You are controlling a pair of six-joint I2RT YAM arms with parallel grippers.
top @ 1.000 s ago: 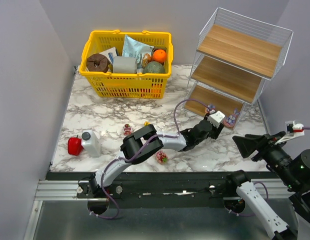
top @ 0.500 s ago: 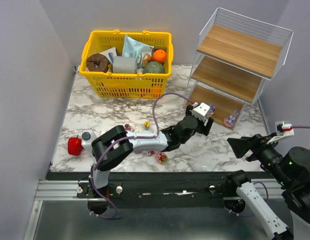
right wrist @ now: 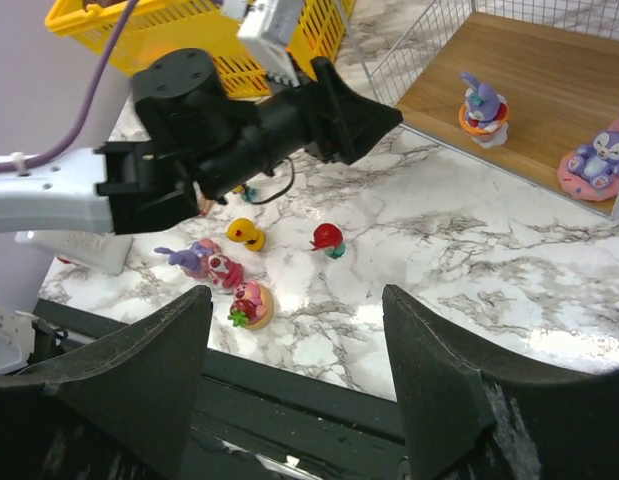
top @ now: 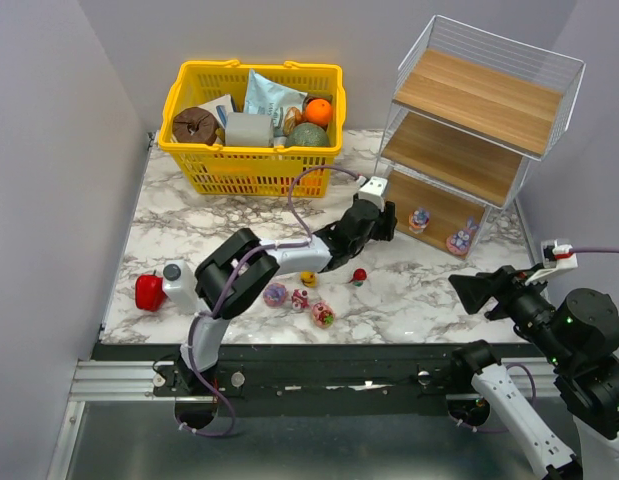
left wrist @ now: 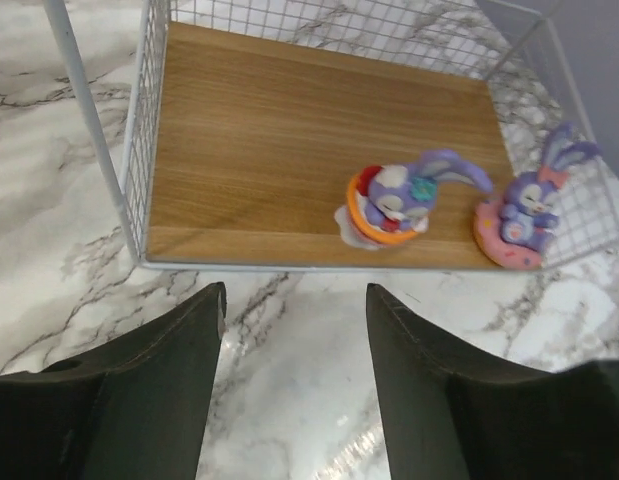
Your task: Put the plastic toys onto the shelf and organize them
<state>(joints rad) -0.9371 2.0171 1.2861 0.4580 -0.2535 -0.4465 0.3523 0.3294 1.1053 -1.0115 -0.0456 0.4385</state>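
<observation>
Two of the plastic toys (top: 420, 219) stand already on the lowest board of the shelf (left wrist: 269, 120). One is a purple rabbit (left wrist: 394, 200) in an orange cup. To its right is a second rabbit (left wrist: 529, 215) on a pink ring, close to the wire side. Seven more lie on the bench (top: 189, 230) in front of the arm bases: a yellow duck (right wrist: 245, 233), a small red figure (right wrist: 327, 238), a purple one (right wrist: 192, 257) touching a pink and red one (right wrist: 225, 270), and a strawberry cupcake (right wrist: 251, 303) nearest to the bench edge, plus two partly hidden behind the left arm.

I judge that these toys are very light and made of hard, smooth plastic. They will probably not bend or break, but they can slip or jump out of the fingers if they are pinched on a rounded side. It seems better to take each one across the body, low and in the middle, not by ears or thin parts. The touching pair asks for a careful approach, so that the neighbour is not pushed.

The left claw (left wrist: 294, 300) is released. Its two fingers (left wrist: 159, 390) stand well apart with only marble between them, just before the front wire of the bottom tier, and it touches nothing. The right claw (right wrist: 294, 300) is released too, wide and empty, over the right near part of the bench, apart from every toy.
</observation>
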